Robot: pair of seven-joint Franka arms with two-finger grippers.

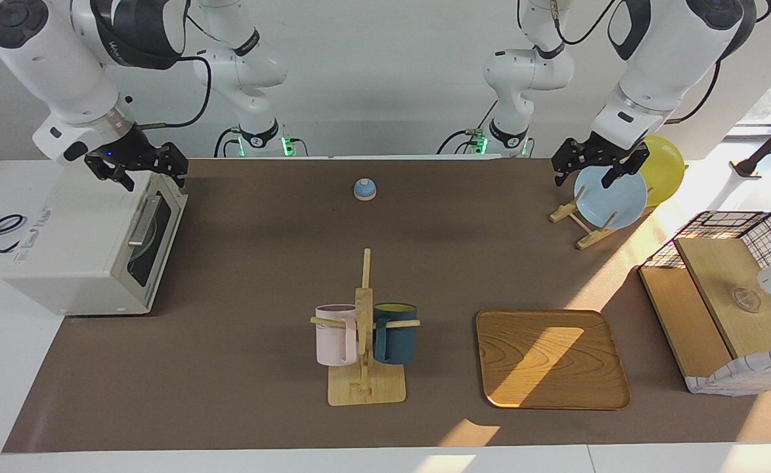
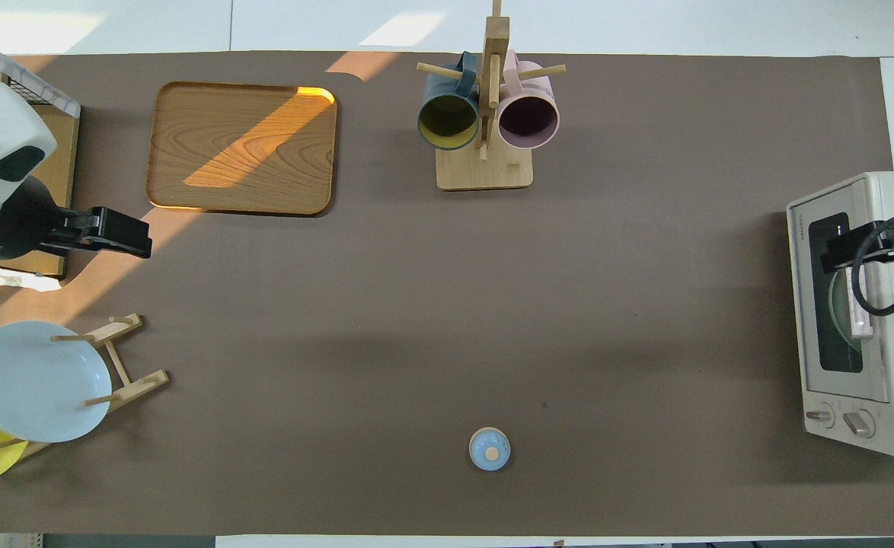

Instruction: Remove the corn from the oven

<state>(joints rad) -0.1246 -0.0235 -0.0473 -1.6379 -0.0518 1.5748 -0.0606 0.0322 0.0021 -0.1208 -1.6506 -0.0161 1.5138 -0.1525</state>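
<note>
At the right arm's end of the bench in the facing view, the oven (image 1: 90,243) sits with its door shut; the right gripper (image 1: 137,172) hangs over its top edge just above the bar handle (image 1: 144,221), fingers spread, holding nothing. The corn isn't visible, presumably inside; only a pale round shape shows through the glass. The left gripper (image 1: 597,165) waits over the plate rack (image 1: 586,226), fingers spread and empty. Overhead, the right gripper (image 2: 843,247) overlaps the oven (image 2: 866,320) door window, the handle running along the door below it; the left gripper (image 2: 123,237) sits well apart. Right arm is clearly nearer; the corn's axis can't be read.
</note>
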